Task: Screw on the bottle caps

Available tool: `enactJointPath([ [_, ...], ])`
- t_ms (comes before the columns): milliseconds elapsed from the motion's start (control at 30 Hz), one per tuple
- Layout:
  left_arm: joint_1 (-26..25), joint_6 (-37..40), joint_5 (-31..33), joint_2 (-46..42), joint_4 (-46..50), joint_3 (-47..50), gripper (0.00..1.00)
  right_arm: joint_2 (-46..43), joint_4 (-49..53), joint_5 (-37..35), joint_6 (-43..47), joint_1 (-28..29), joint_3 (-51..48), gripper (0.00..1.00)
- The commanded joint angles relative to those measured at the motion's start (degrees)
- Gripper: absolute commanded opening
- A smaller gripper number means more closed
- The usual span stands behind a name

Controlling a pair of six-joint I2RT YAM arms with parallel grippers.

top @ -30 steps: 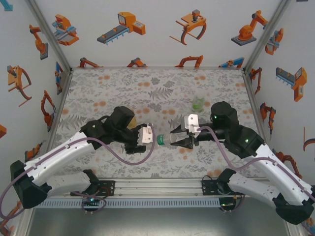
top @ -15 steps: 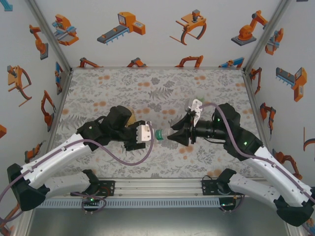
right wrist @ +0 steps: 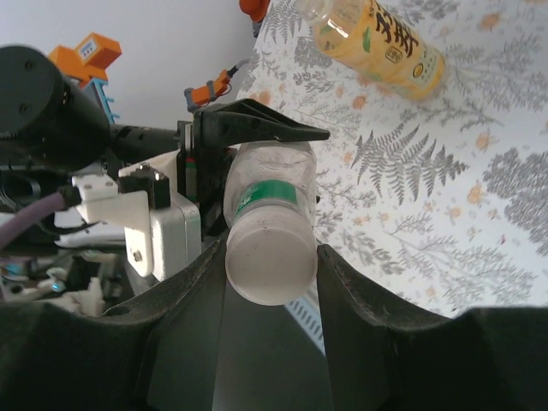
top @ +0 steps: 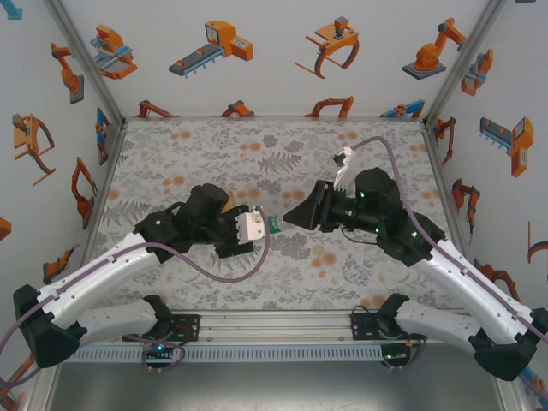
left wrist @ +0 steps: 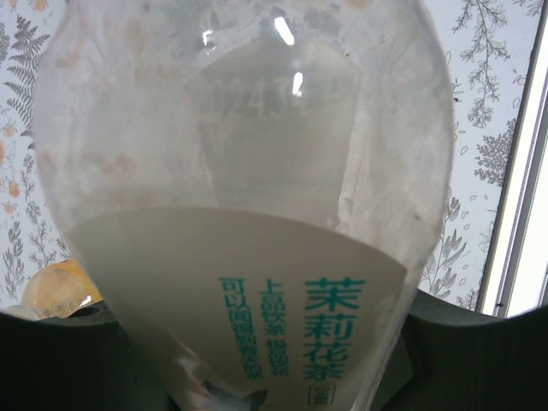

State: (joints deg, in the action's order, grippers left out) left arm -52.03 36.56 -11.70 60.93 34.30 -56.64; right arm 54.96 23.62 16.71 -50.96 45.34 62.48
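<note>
The slim clear bottle [left wrist: 248, 154], with a cream label in green print, is held tilted above the table, and my left gripper [left wrist: 265, 368] is shut on its body. In the top view the left gripper [top: 265, 227] and right gripper [top: 288, 219] meet tip to tip over the mat, with the bottle's green band [top: 272, 225] between them. My right gripper [right wrist: 270, 250] is shut on the bottle's white cap [right wrist: 270, 270], one finger on each side. The left gripper's black fingers [right wrist: 257, 124] clamp the bottle behind the cap. The amber-yellow bottle [right wrist: 377, 38] lies on its side on the mat.
The floral mat [top: 257, 154] covers the table, with white printed walls on three sides. A metal rail [top: 274, 330] runs along the near edge by the arm bases. The amber bottle [left wrist: 53, 289] also shows low at the left of the left wrist view.
The right wrist has rolled round its axis while staying on the cap, its white camera mount swinging up and away. The left gripper with the bottle has shifted slightly toward the far wall.
</note>
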Motion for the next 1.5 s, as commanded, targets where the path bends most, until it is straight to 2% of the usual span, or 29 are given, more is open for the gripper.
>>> enactJointPath([
  [0,-1.0,0.9,-3.8,-0.2,-3.1,0.0,0.00,2.1,0.5,0.2,-7.1,0.4,2.1,0.24],
  [133,-1.0,0.9,-3.6,-0.4,-3.3,0.2,0.00,2.1,0.4,0.1,-6.6,0.4,2.4,0.40],
  [400,-1.0,1.4,-2.6,0.1,-2.9,0.2,0.00,-1.5,0.1,-3.5,2.1,0.4,3.3,0.64],
  [533,-1.0,1.4,-2.5,0.1,-2.8,0.3,0.00,-3.1,1.1,-4.9,6.2,0.4,4.3,0.70],
  [700,-1.0,1.5,-3.0,-0.1,-2.8,0.2,0.00,-3.8,3.5,-6.8,12.0,0.4,6.3,0.71],
  [867,-1.0,1.6,-3.8,-0.2,-2.6,0.1,0.00,-6.8,-1.5,-6.6,22.2,0.4,3.2,0.67],
  [1033,-1.1,1.6,-4.8,0.1,-2.3,-0.1,0.00,-11.3,-7.5,0.4,38.8,0.4,-1.8,0.67],
  [1233,-1.2,1.6,-5.2,-0.1,-2.1,-0.2,0.00,-12.7,-6.9,12.5,58.3,0.4,-2.5,0.68],
  [1333,-1.3,1.6,-5.6,-0.2,-2.0,-0.2,0.00,-11.8,-6.1,14.3,63.3,0.4,-2.3,0.68],
  [1467,-1.5,1.7,-6.0,-0.4,-1.7,-0.1,0.00,-10.1,-7.9,17.8,65.0,0.4,-3.4,0.68],
])
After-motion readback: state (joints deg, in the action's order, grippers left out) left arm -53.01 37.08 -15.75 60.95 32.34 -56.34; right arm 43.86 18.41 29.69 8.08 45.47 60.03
